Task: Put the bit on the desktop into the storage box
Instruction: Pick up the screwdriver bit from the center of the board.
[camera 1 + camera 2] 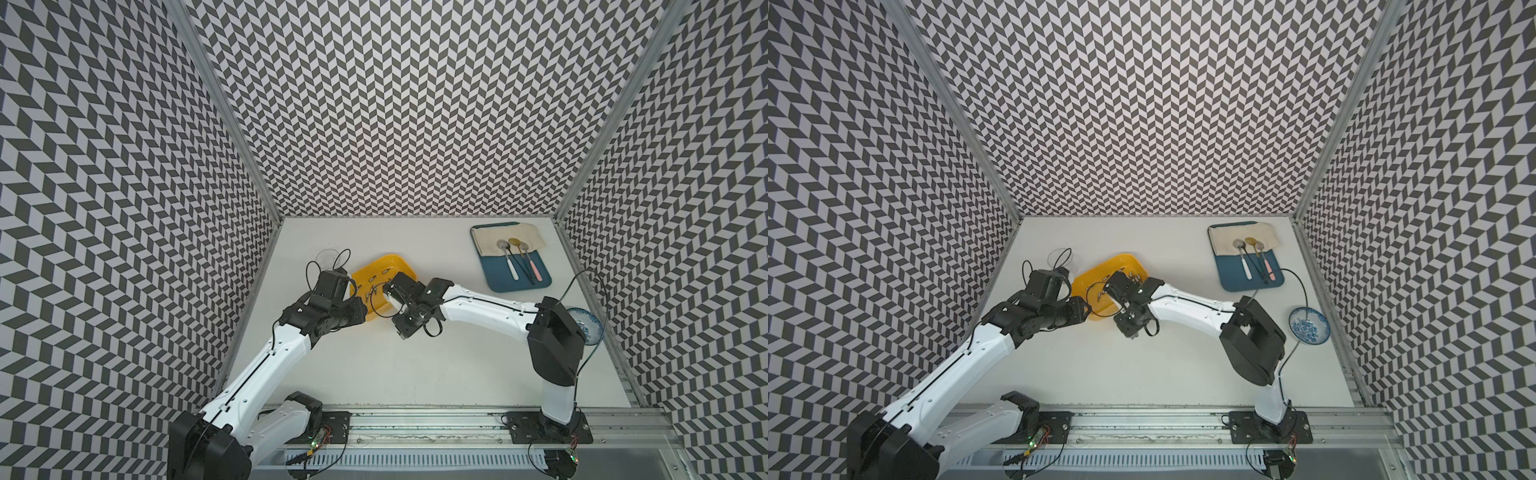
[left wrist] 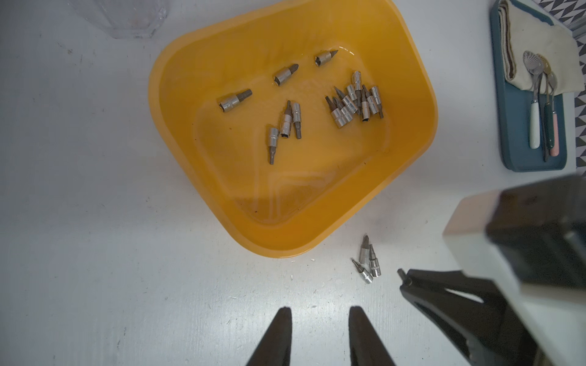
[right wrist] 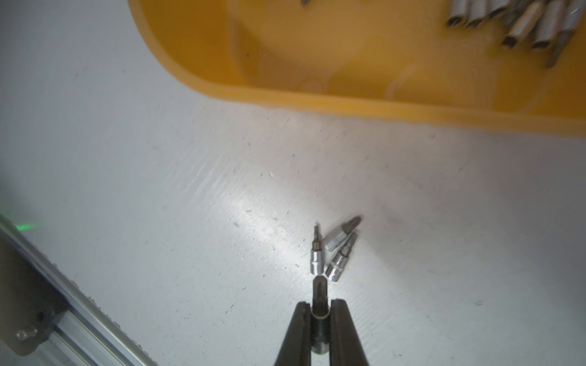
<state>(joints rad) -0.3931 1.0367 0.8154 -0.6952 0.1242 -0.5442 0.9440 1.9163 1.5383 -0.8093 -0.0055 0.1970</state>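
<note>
The right jaws clench a bit (image 3: 318,294) lengthwise, its tip pointing past three loose bits (image 3: 333,242) toward the storage box (image 3: 348,106) just ahead; the left jaws hang parted, empty.

The desktop (image 1: 415,365) bears the storage box (image 2: 285,240), three loose bits (image 2: 374,264), blue tray (image 1: 500,272), glass cup (image 1: 330,257) and bowl (image 1: 1309,325).

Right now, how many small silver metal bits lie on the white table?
3 bits beside the yellow plastic tub; a fourth bit in the right gripper. More may be hidden.
</note>
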